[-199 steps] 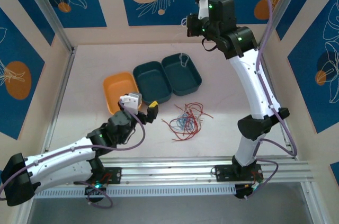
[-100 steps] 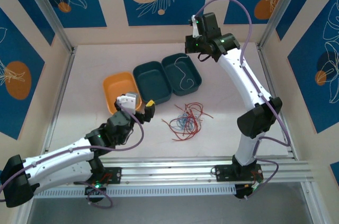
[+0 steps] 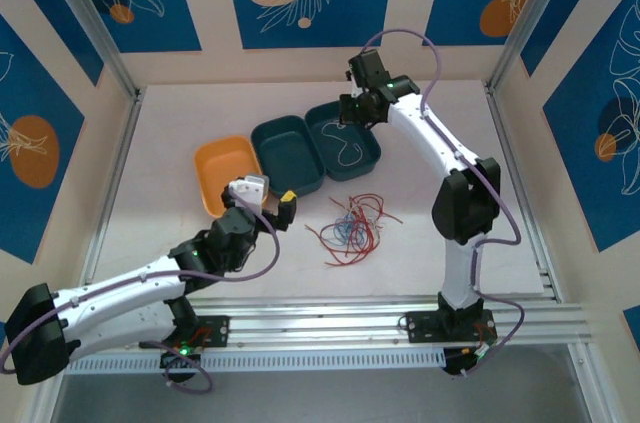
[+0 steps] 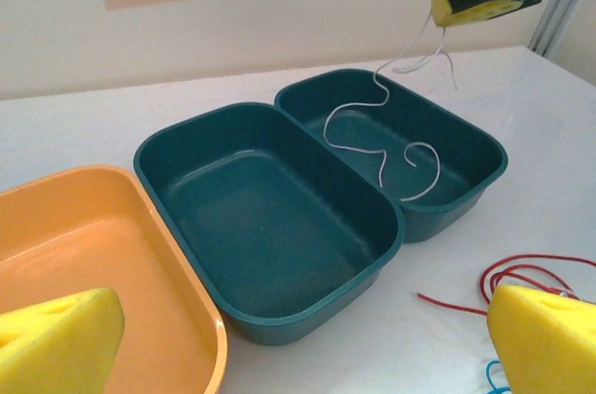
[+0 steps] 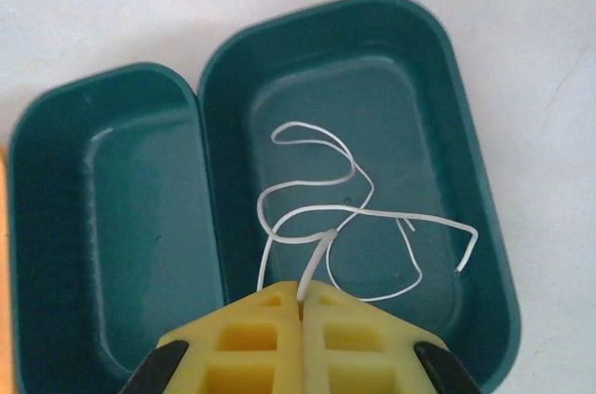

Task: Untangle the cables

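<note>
Change since the previous frames: the right arm has swung down from above the back wall, and the right gripper now hangs over the far end of the right teal tray. The white cable used to dangle almost clear of the tray. Most of its length now lies coiled on the tray floor. The left arm has crept forward slightly. The loose tangle has not moved.

Right gripper: yellow pads pressed together, pinching one end of the white cable. The strand rises from the tray floor up into the pads.

Left gripper: fingers spread wide, nothing between them. It hovers over the table just in front of the orange tray and the middle teal tray.

Surroundings: three trays in a row, orange, teal, teal, rims touching or nearly so. Orange tray and middle teal tray hold nothing.

Cables: the white one is thin and thread-like, in two or three loose loops inside the right teal tray, with its free end near the right wall. The red and blue cables are still knotted in a small heap on the table in front of the trays, between the two arms. Red strands loop outward and blue sits at the centre.
</note>
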{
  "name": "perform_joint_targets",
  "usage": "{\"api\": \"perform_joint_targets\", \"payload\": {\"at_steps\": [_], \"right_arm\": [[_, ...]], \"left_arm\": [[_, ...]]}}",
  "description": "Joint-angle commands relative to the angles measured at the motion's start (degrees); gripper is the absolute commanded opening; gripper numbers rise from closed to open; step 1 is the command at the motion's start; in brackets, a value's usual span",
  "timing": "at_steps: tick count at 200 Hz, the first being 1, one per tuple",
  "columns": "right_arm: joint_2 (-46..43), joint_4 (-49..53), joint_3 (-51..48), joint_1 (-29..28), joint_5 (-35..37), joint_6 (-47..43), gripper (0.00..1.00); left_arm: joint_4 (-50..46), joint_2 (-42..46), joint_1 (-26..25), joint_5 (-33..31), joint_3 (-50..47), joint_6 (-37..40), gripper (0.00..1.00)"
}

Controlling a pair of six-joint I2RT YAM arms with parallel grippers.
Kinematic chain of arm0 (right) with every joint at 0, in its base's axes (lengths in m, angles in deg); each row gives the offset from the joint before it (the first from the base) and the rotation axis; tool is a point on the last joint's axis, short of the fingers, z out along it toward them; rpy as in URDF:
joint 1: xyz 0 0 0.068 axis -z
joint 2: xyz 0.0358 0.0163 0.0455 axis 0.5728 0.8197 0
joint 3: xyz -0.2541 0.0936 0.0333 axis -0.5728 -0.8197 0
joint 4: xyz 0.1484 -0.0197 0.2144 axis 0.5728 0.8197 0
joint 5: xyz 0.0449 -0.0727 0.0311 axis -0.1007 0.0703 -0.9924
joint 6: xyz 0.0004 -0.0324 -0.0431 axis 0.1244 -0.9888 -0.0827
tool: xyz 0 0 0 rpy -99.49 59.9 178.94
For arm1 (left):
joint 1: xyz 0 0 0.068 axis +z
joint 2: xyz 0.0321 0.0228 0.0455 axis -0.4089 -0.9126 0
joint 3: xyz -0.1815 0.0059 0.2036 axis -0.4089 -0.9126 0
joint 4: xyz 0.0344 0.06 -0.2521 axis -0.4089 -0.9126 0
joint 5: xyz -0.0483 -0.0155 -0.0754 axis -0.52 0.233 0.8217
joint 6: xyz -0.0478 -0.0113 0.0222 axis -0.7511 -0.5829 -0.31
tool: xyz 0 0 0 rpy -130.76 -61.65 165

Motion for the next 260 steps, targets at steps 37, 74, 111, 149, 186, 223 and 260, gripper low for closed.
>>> {"api": "perform_joint_targets", "payload": {"at_steps": [37, 74, 111, 149, 186, 223, 260], "right_arm": [[2.68, 1.44, -3.10, 1.02, -1.93, 4.07, 0.13], [0.61, 1.22, -6.26, 1.37, -2.79, 5.00, 0.35], [-5.04, 1.35, -10.82, 1.27, -2.23, 6.59, 0.40], [-15.65, 0.23, -21.46, 0.76, -1.66, 11.07, 0.40], [-25.53, 2.88, -32.97, -0.40, 0.06, 16.28, 0.38], [-32.88, 5.10, -42.35, -1.43, -2.86, 21.21, 0.33], [-39.21, 3.31, -51.68, -2.59, -8.49, 27.61, 0.29]], "left_arm": [[-1.57, -2.90, 0.84, 0.49, 3.67, -2.31, 1.00], [-3.12, -4.72, 1.19, 0.50, 5.34, -2.97, 1.00], [-3.59, -6.14, 1.58, 0.38, 6.41, -4.27, 1.00], [-5.09, -8.31, 2.18, 2.39, 7.81, -6.37, 1.00], [-5.58, -11.73, 2.86, 6.43, 9.53, -8.11, 1.00], [-3.48, -16.67, 3.53, 12.16, 10.44, -10.47, 1.00], [-3.64, -20.67, 3.56, 15.74, 12.22, -11.71, 1.00]]}}
